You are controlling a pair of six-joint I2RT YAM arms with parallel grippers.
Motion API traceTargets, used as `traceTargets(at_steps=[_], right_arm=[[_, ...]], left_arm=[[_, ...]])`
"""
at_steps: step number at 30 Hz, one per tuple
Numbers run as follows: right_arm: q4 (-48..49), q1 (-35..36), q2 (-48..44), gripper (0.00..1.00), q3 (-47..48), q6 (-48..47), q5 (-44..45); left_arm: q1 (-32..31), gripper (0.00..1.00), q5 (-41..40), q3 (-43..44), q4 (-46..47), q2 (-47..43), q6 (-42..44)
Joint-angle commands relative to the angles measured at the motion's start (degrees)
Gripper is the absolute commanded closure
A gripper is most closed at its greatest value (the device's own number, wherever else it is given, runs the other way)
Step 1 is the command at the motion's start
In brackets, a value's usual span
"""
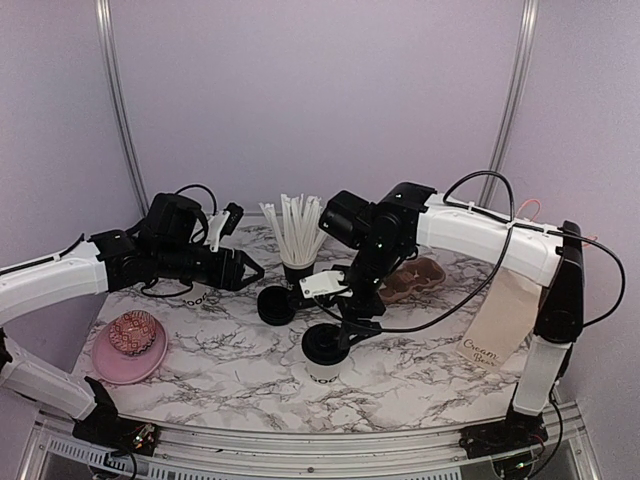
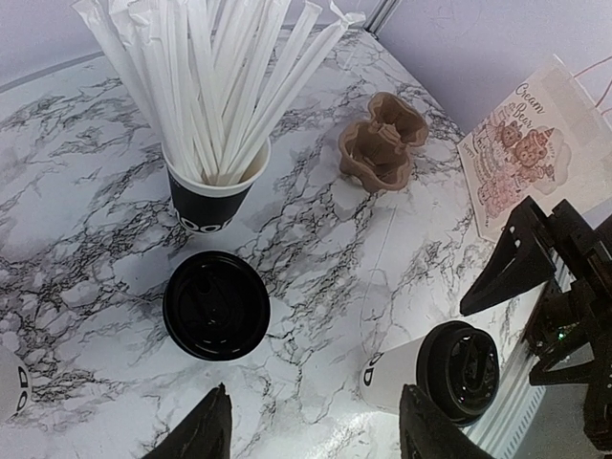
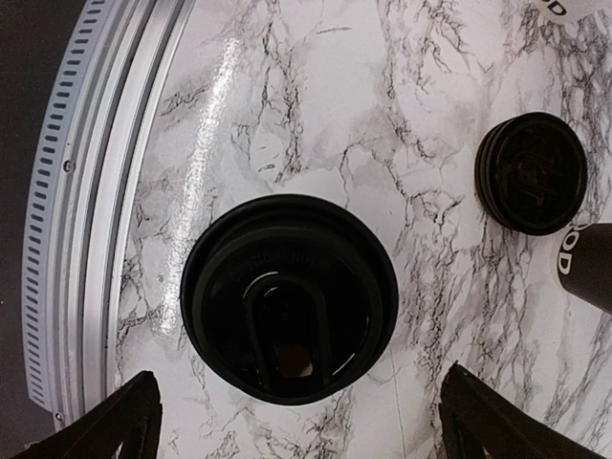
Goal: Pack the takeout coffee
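Observation:
One takeout coffee cup (image 1: 324, 358), white with a black lid, stands near the table's front middle. Its lid (image 3: 289, 296) sits in the middle of the right wrist view. My right gripper (image 1: 340, 332) hangs just above it, open, with a fingertip (image 3: 124, 421) well clear on each side and nothing held. From the left wrist the same cup (image 2: 430, 368) shows at lower right. A second black lid (image 1: 275, 305) sits left of it beside the straw cup; what is under that lid (image 2: 216, 304) is hidden. My left gripper (image 1: 245, 268) hovers open and empty behind it.
A black cup of white straws (image 1: 297, 262) stands at the back middle. Right of it lies a brown cardboard cup carrier (image 1: 415, 278), then a paper bag (image 1: 500, 322). A pink plate with a patterned bowl sits front left. A white cup (image 2: 8, 382) is under the left arm.

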Motion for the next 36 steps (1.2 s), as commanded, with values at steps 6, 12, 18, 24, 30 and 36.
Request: traceTargets(at_steps=[6,12,18,24,30,36], right_arm=[[10.22,-6.35,-8.72,0.01,-3.48,9.88,-1.08],[28.07,-14.59,-16.59,0.13,-21.37,23.61,-11.37],[31.26,-16.37,-18.54,0.28,-30.9,27.85,-17.88],[30.7,-16.44,-15.1,0.34,-33.32,28.47,-24.12],[31.68,-16.4,-13.82,0.33,-33.53,29.44,-26.4],[30.98,-16.37,-11.74,0.41,-32.27,29.62,-27.92]], left_arm=[[-2.71,0.41,7.61,-0.61,1.15,3.46,-9.48],[-7.37,0.47,10.78,-0.49,2.04,7.7,-15.76],[-9.32,0.54,13.33,-0.66,4.57,10.75,-20.26],[-10.97,0.59,14.98,-0.56,5.42,12.95,-21.72],[-12.32,0.6,15.45,-0.39,5.99,14.94,-21.88],[-12.56,0.63,16.09,0.38,6.72,16.39,-21.57]])
